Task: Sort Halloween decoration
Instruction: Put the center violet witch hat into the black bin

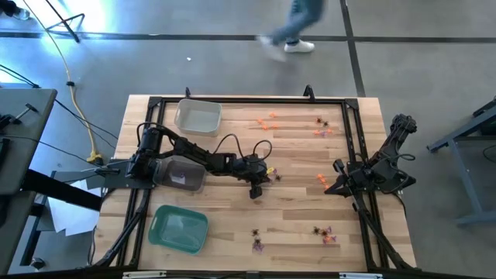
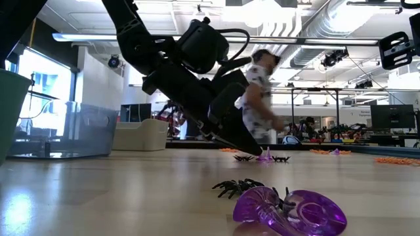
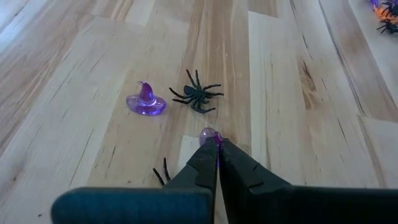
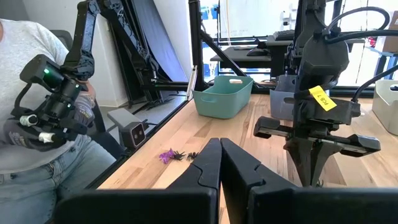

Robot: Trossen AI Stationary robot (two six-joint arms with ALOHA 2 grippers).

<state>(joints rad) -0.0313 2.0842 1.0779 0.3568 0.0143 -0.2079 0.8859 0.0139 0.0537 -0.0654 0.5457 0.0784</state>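
Note:
The Halloween decoration lies in small clusters on the wooden table: orange pieces [image 1: 267, 122], and mixed ones [image 1: 325, 232]. In front of my left gripper [image 3: 216, 144] lie a purple witch hat [image 3: 147, 102] and a black spider [image 3: 197, 96]. That gripper is at the table's middle [image 1: 260, 184], shut on a tiny purple piece. Another spider's legs [image 3: 163, 174] peek out beside its finger. My right gripper [image 4: 221, 149] waits shut at the table's right side [image 1: 337, 186], touching nothing. My left gripper pinches a tiny purple trinket [image 3: 208, 133] between the free ends of its two fingers. The fingers slant down from the table's left side. The piece sticks out just past the tips, right at the wood; I cannot tell whether it is lifted clear.
A pale tray [image 1: 198, 116] stands at the far left, a grey one [image 1: 180, 172] under my left arm, a green one [image 1: 180, 229] at the near left. A purple hat [image 2: 289, 211] and a spider [image 2: 236, 188] lie near the front edge. A person walks beyond the table.

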